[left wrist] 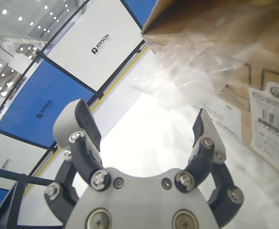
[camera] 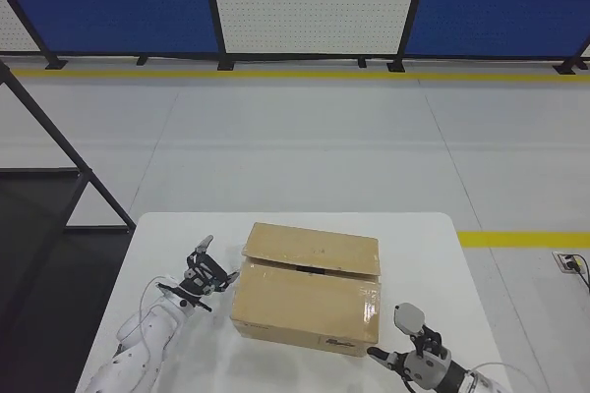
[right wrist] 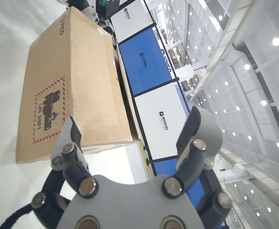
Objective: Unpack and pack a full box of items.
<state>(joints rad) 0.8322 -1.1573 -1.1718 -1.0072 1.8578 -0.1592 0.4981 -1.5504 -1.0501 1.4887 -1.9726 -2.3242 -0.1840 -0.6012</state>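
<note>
— Where is the box?

— The cardboard box sits on the white table, between the two grippers. Its top flaps are folded down, with a dark slit along the seam. Clear tape runs over its top and down the end wall.

— And the left gripper?

— The left gripper holds nothing and its fingers are spread wide. The box is just beside it, on the side toward the other arm. The end wall with its white labels looms right ahead of the fingertips. One tip may brush the cardboard, but from above I can't be sure.

— The right one?

— The right gripper also has its fingers apart and empty. It is near the box's front corner but not touching it. From its wrist, the long front wall stretches away ahead of it, with a red-bordered warning mark at the end closest to the fingers.

— What lies beyond?

— Past the box from both grippers there is pale floor crossed by a yellow line, then blue and white panels. A black rack stands off the table on the left gripper's outer side.
</note>
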